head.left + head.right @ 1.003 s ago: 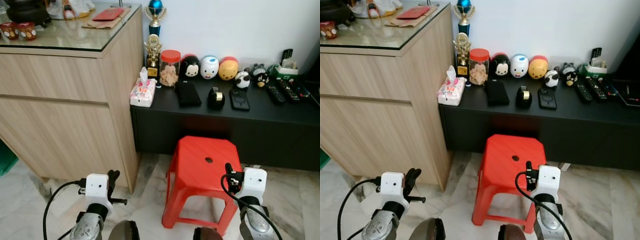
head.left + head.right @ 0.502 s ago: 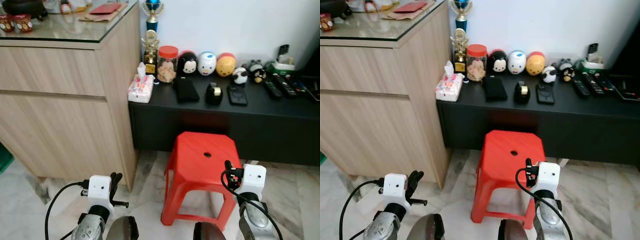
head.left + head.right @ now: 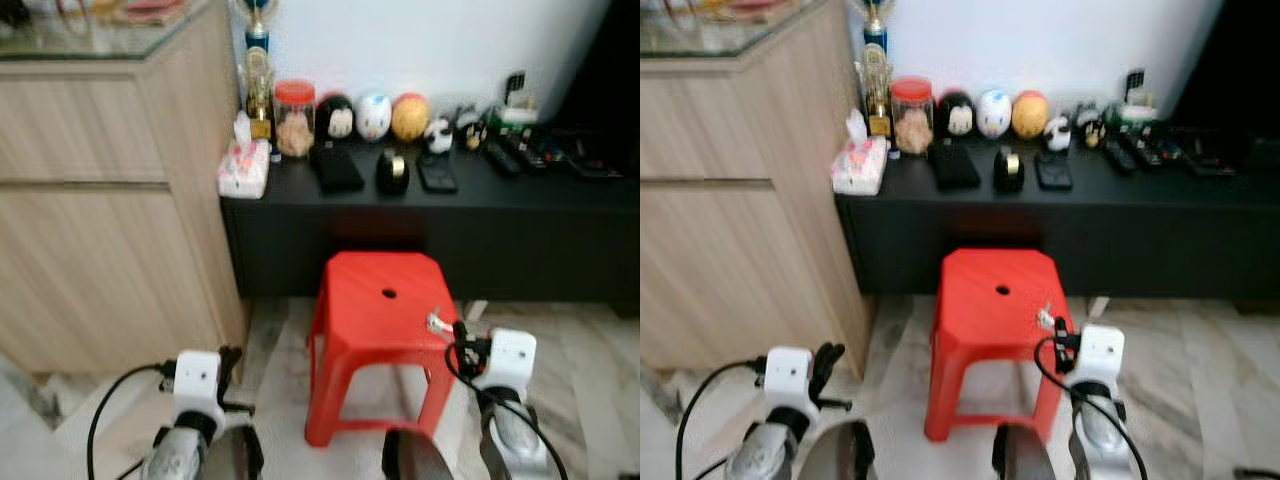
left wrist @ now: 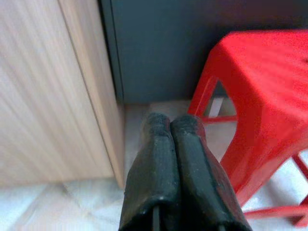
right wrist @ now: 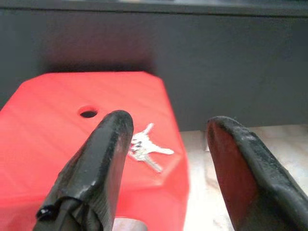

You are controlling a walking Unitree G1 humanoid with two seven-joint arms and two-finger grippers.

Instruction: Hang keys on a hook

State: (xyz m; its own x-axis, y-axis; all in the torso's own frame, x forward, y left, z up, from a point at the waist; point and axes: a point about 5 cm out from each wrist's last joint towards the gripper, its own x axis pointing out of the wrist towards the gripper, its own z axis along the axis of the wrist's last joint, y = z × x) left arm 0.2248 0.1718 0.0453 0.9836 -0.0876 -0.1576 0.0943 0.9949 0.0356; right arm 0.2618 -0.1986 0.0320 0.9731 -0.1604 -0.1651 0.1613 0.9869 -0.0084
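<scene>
A small bunch of silver keys [image 5: 147, 144] lies on the red plastic stool [image 5: 72, 159], near the stool's front right corner [image 3: 437, 322]. My right gripper [image 5: 171, 130] is open, held low just short of the stool, and the keys show between its fingers a little ahead of the fingertips. My left gripper [image 4: 171, 125] is shut with nothing in it. It points at the gap between the wooden cabinet [image 4: 53, 96] and the stool [image 4: 260, 86].
A tall wooden cabinet [image 3: 100, 230] stands on the left. Behind the stool runs a low black console [image 3: 450, 220] against a white wall, carrying a jar [image 3: 294, 118], round toys [image 3: 373, 115], a tissue pack [image 3: 243, 168] and remotes [image 3: 500, 157]. Marble floor [image 3: 590, 340] lies around the stool.
The whole picture has shifted and blurred, so the camera has moved; the stool now sits nearer the middle. The keys have come into sight beside my right wrist. Both arms have moved lower.
</scene>
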